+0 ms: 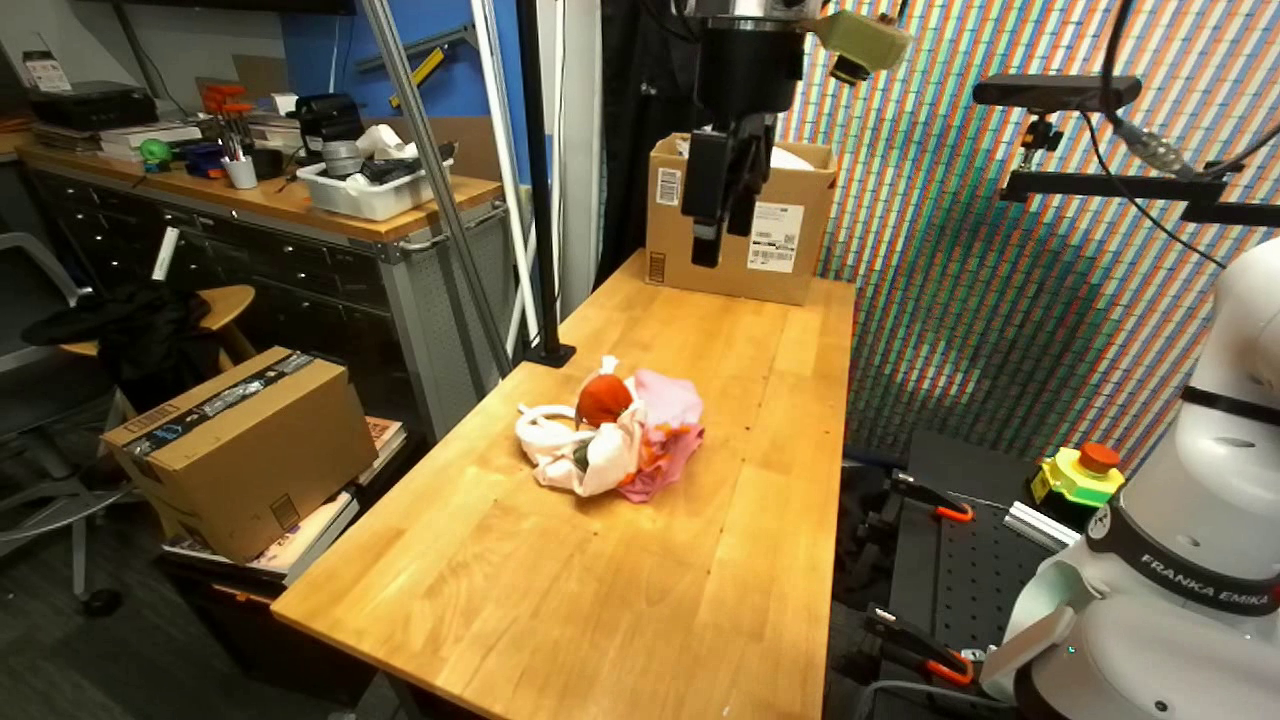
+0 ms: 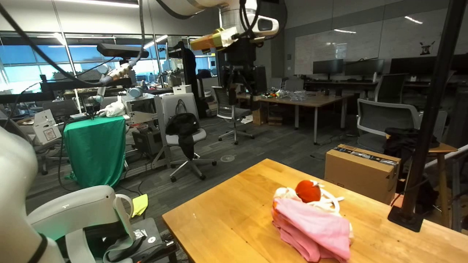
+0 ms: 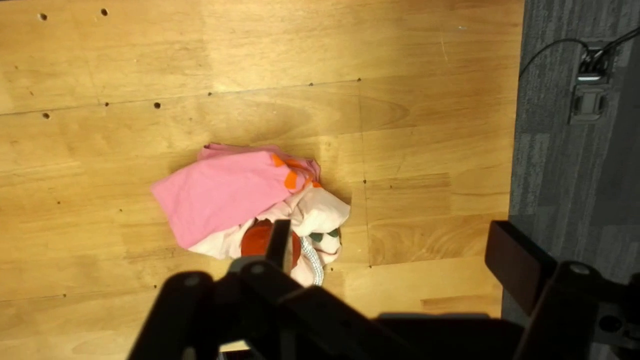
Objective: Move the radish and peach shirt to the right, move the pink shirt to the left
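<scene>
In an exterior view, the radish [image 1: 603, 400] rests on the peach shirt [image 1: 612, 457], toward the long edge of the desk [image 1: 640, 600] where a black post foot [image 1: 549, 355] stands; a cardboard box [image 1: 736, 262] sits at the far end, and the fingers [image 1: 706, 175] hang above the desk. In an exterior view, the pink shirt [image 2: 310, 230] lies folded against the peach shirt, farther from that edge than the radish. In the wrist view, the fingers stand wide apart, one hiding part of the radish; both shirts lie well apart from the desk's short edge.
</scene>
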### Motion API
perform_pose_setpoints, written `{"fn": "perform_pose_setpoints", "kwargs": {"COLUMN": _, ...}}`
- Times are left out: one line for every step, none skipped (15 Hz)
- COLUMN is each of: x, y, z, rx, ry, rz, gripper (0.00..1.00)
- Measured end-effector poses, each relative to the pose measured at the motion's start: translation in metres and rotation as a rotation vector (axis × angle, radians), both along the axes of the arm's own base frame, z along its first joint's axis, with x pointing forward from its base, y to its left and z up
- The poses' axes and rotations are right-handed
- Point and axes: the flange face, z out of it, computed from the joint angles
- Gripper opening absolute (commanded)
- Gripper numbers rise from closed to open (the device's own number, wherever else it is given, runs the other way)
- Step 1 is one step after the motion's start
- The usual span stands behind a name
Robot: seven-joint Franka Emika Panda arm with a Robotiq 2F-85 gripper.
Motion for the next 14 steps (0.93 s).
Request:
{"fn": "perform_pose_setpoints", "kwargs": {"x": 0.012, "y": -0.002, "z": -0.002, "rx": -0.001, "ry": 0.005, "rz": 0.013, "gripper": 1.0}}
{"fn": "perform_pose_setpoints", "kwargs": {"x": 0.024, "y": -0.005, "z": -0.004, "rx": -0.006, "ry": 0.01, "rz": 0.028, "gripper": 1.0}}
{"fn": "perform_pose_setpoints", "kwargs": {"x": 0.035, "y": -0.008, "z": -0.008, "rx": -0.013, "ry": 0.016, "rz": 0.043, "gripper": 1.0}}
{"fn": "perform_pose_setpoints", "kwargs": {"x": 0.046, "y": -0.012, "z": -0.012, "rx": -0.02, "ry": 0.024, "rz": 0.057, "gripper": 1.0}}
{"fn": "perform_pose_setpoints", "kwargs": {"x": 0.057, "y": -0.015, "z": -0.018, "rx": -0.029, "ry": 0.03, "rz": 0.071, "gripper": 1.0}}
{"fn": "perform_pose_setpoints", "kwargs": {"x": 0.066, "y": -0.019, "z": -0.024, "rx": -0.041, "ry": 0.038, "rz": 0.084, "gripper": 1.0}}
{"fn": "perform_pose_setpoints", "kwargs": {"x": 0.076, "y": -0.024, "z": -0.03, "rx": -0.051, "ry": 0.044, "rz": 0.099, "gripper": 1.0}}
{"fn": "perform_pose_setpoints", "kwargs": {"x": 0.084, "y": -0.027, "z": -0.037, "rx": -0.058, "ry": 0.047, "rz": 0.112, "gripper": 1.0}}
{"fn": "perform_pose_setpoints", "kwargs": {"x": 0.093, "y": -0.031, "z": -0.045, "rx": -0.071, "ry": 0.046, "rz": 0.12, "gripper": 1.0}}
{"fn": "perform_pose_setpoints", "kwargs": {"x": 0.101, "y": -0.035, "z": -0.053, "rx": -0.087, "ry": 0.039, "rz": 0.123, "gripper": 1.0}}
{"fn": "perform_pose_setpoints", "kwargs": {"x": 0.11, "y": -0.039, "z": -0.063, "rx": -0.102, "ry": 0.029, "rz": 0.127, "gripper": 1.0}}
{"fn": "perform_pose_setpoints", "kwargs": {"x": 0.117, "y": -0.043, "z": -0.073, "rx": -0.11, "ry": 0.019, "rz": 0.128, "gripper": 1.0}}
{"fn": "perform_pose_setpoints", "kwargs": {"x": 0.124, "y": -0.046, "z": -0.085, "rx": -0.115, "ry": 0.007, "rz": 0.126, "gripper": 1.0}}
{"fn": "perform_pose_setpoints", "kwargs": {"x": 0.131, "y": -0.05, "z": -0.097, "rx": -0.115, "ry": -0.005, "rz": 0.12, "gripper": 1.0}}
